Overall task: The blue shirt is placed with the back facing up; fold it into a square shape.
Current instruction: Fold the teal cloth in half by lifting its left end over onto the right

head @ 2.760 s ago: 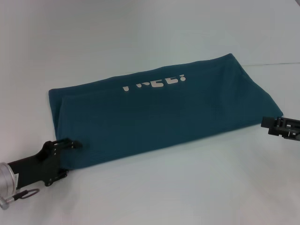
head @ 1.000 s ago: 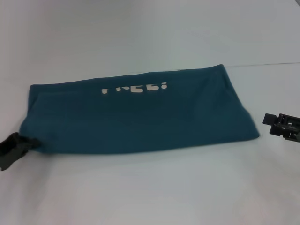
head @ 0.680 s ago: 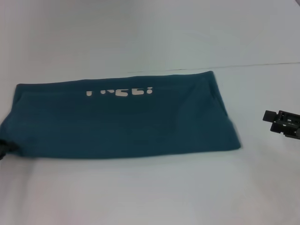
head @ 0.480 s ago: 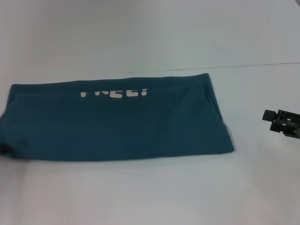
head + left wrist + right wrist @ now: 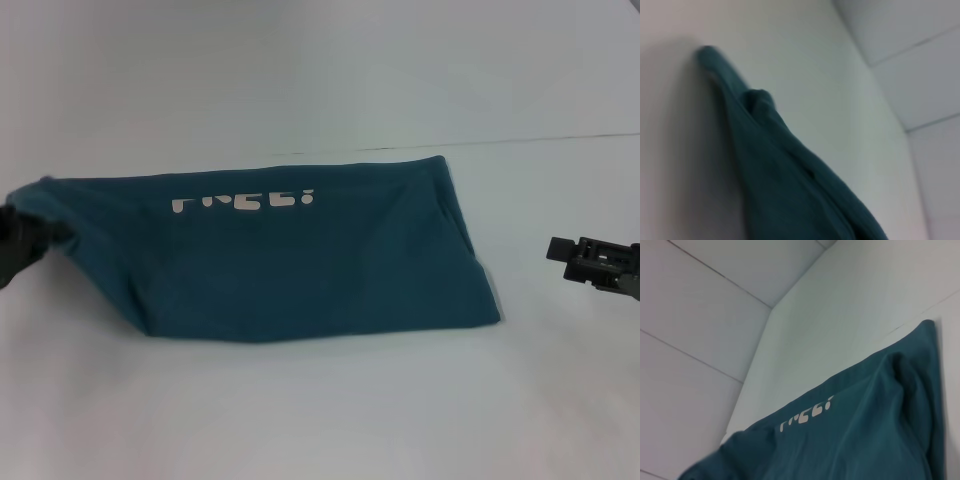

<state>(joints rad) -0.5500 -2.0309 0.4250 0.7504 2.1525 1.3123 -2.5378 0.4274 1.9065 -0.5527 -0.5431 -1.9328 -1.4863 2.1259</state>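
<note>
Shirt: lay on the white table as a long folded band, its near-left corner lifted and white lettering along the far edge.
Left gripper: at the table's left edge, pinched the shirt's raised left end.
Right gripper: hovered apart from the shirt's right end; whether spread or pressed together could not be told.
Handling: soft, light cotton, likely to sag and drag; best gripped at corners or fold edges.
</note>
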